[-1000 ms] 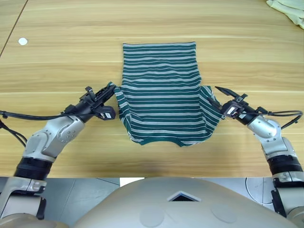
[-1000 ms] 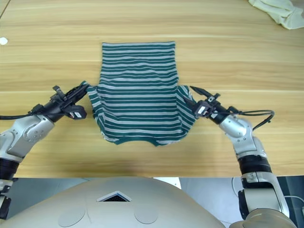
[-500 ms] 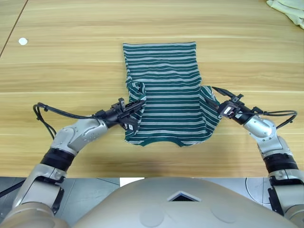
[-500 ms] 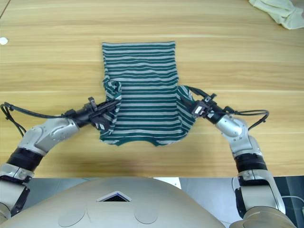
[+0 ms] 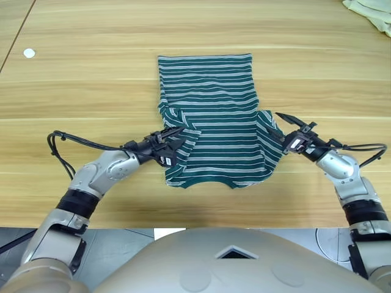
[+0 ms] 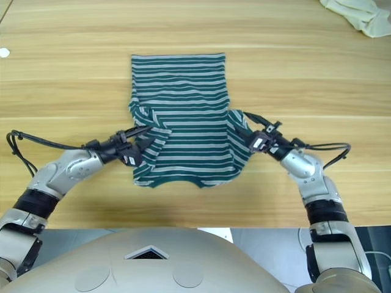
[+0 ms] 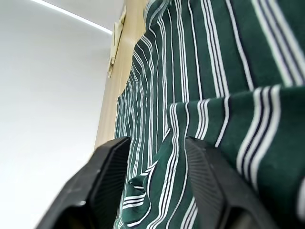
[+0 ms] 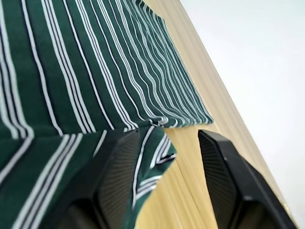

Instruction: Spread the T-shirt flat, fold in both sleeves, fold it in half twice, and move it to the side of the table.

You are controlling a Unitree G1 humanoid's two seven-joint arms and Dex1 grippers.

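Note:
The green striped T-shirt (image 5: 211,85) lies on the wooden table (image 5: 91,91), hem away from me and collar near me. Its left sleeve (image 5: 178,120) is folded inward and rests, a bit rumpled, on the body. My left gripper (image 5: 176,137) hovers low at that folded sleeve, open, with striped cloth between its fingers (image 7: 112,167) in the left wrist view. The right sleeve (image 5: 272,139) still sticks out sideways. My right gripper (image 5: 276,124) stands open at its edge, and the sleeve tip (image 8: 155,148) lies between the two fingers (image 8: 217,162).
A cream cloth (image 5: 371,13) lies at the far right corner. A small white disc (image 5: 29,53) sits at the far left. The left arm's black cable (image 5: 60,146) loops over the table. The table's front edge runs just below the collar.
My left gripper carried the left sleeve inward over the shirt body, then opened and drew back slightly, leaving the sleeve lying folded. The right gripper has barely shifted at the right sleeve.

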